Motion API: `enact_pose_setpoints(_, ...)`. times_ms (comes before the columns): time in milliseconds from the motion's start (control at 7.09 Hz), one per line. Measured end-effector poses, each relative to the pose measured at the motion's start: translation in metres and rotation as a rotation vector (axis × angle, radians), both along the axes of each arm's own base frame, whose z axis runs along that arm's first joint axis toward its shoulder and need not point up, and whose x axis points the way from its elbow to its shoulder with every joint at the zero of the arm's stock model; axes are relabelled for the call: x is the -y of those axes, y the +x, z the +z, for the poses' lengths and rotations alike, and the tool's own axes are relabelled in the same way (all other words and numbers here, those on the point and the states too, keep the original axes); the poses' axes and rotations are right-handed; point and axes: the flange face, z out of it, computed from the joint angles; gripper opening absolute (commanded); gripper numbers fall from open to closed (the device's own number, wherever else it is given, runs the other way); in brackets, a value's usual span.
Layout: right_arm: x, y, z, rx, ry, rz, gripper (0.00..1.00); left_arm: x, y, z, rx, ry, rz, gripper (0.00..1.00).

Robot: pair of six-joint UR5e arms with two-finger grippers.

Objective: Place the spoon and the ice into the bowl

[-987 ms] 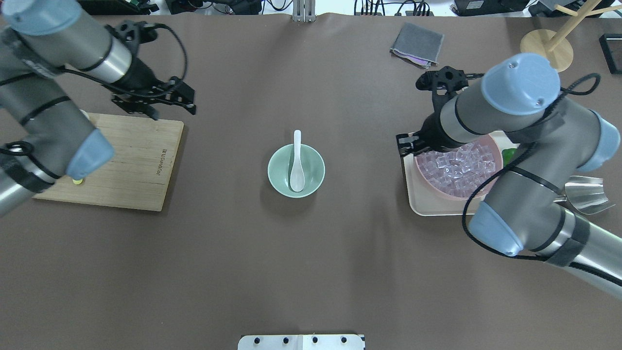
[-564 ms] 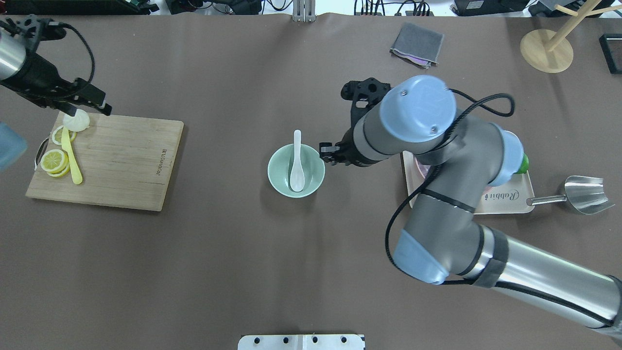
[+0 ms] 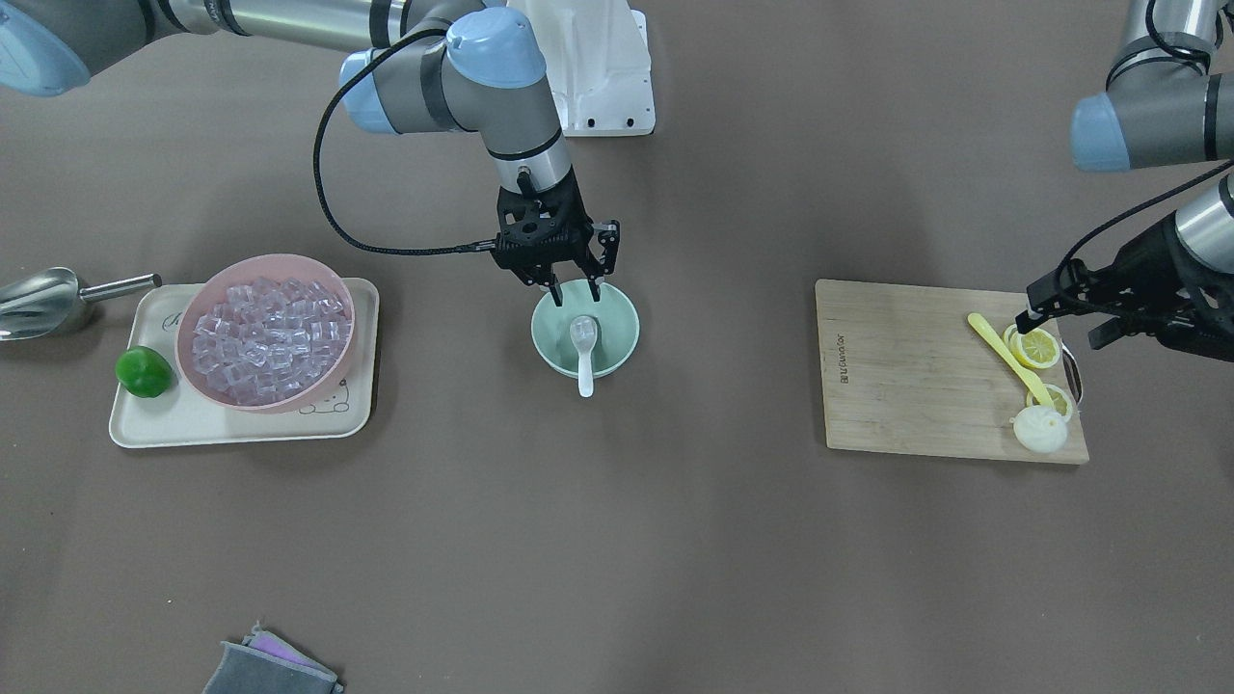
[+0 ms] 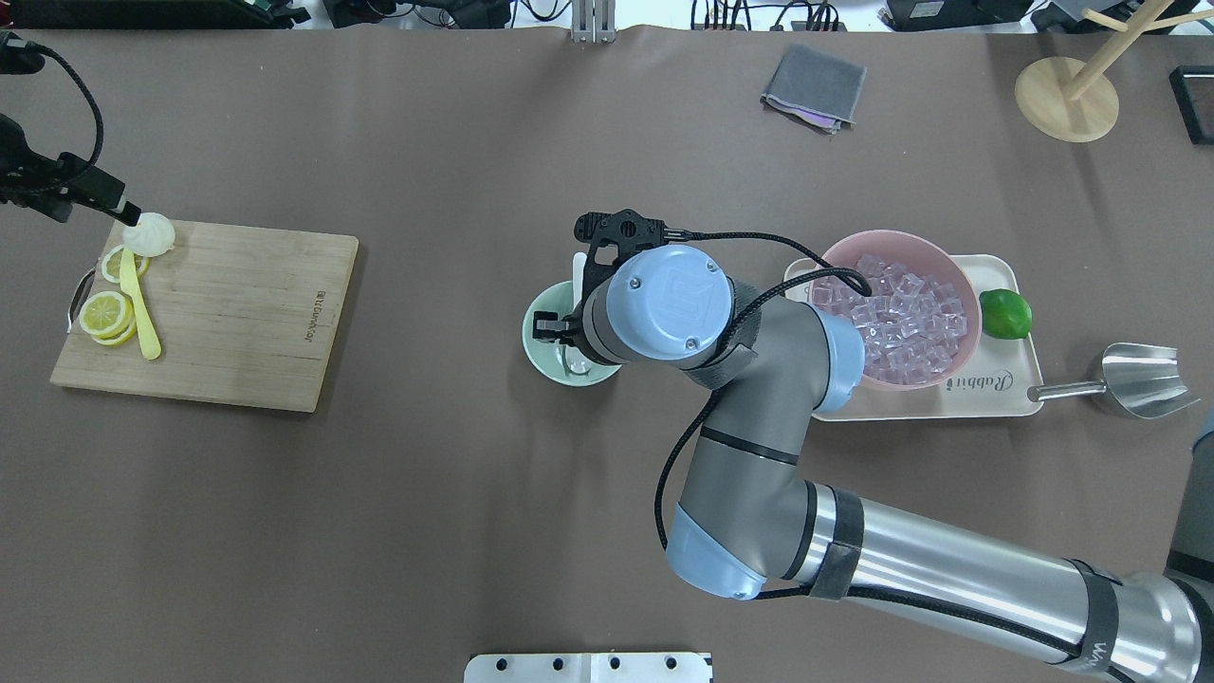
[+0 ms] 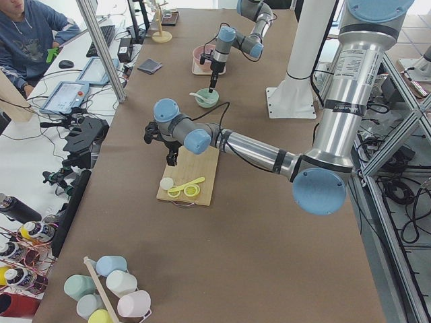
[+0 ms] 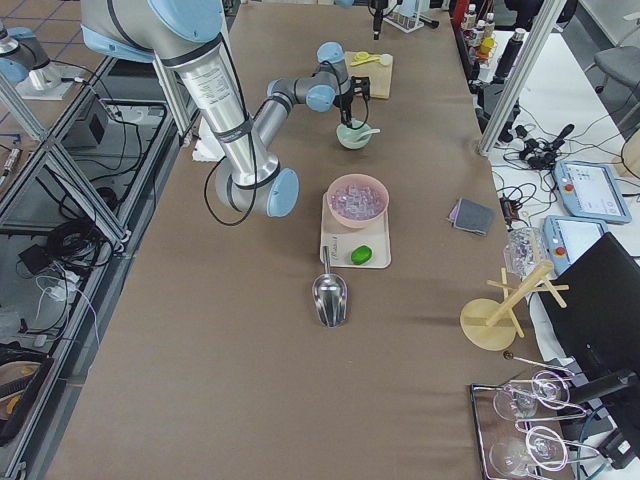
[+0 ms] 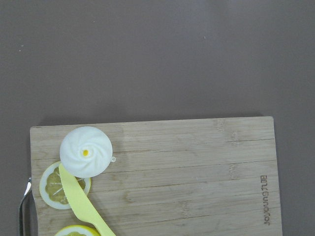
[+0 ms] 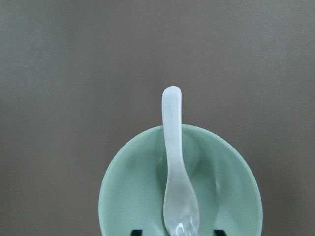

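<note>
The mint-green bowl (image 3: 617, 333) stands mid-table, and the white spoon (image 3: 584, 359) lies in it, scoop down and handle over the rim. My right gripper (image 3: 575, 289) hangs just above the bowl's robot-side rim, open, fingertips apart. In the right wrist view the spoon (image 8: 172, 147) crosses the bowl (image 8: 128, 196), and a small clear glint shows in its scoop; I cannot tell if it is ice. The ice (image 4: 901, 313) fills a pink bowl (image 3: 280, 258). My left gripper (image 3: 1065, 318) is open and empty beside the cutting board's outer end.
The pink bowl and a lime (image 4: 1005, 313) sit on a beige tray (image 4: 996, 398), with a steel scoop (image 4: 1138, 379) beside it. A wooden board (image 4: 237, 313) holds lemon slices, a yellow knife (image 4: 142, 323) and a white bun-shaped piece (image 4: 149, 234). A grey cloth (image 4: 814, 85) lies at the far edge.
My right arm swung from over the pink bowl to over the green bowl. My left arm drew back off the board toward the table's left end.
</note>
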Motion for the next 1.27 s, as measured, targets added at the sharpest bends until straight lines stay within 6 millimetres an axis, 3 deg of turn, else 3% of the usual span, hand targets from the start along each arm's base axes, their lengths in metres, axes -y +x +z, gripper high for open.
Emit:
enact_pose_setpoints(141, 0.008, 0.03, 0.018, -0.001, -0.001, -0.002, 1.0, 0.001, -0.006, 0.003, 0.004, 0.006, -0.001, 0.99)
enact_pose_setpoints(282, 0.028, 0.084, 0.048, -0.013, 0.001, -0.032, 1.0, 0.004, -0.018, 0.009, 0.014, 0.023, 0.003, 0.99)
enact_pose_setpoints(564, 0.075, 0.225, 0.135, -0.081, 0.036, -0.131, 1.0, 0.008, -0.063, 0.027, 0.052, 0.057, 0.007, 0.99)
enact_pose_setpoints(846, 0.101, 0.363, 0.227, -0.165, 0.106, -0.213, 1.0, 0.0, -0.123, 0.056, 0.094, 0.107, -0.004, 0.99)
enact_pose_setpoints(1128, 0.102, 0.486, 0.322, -0.224, 0.172, -0.286, 1.0, -0.036, -0.179, 0.103, 0.134, 0.139, -0.01, 0.99)
enact_pose_setpoints(1269, 0.099, 0.526, 0.364, -0.257, 0.203, -0.324, 1.0, -0.057, -0.191, 0.122, 0.151, 0.138, -0.01, 0.99)
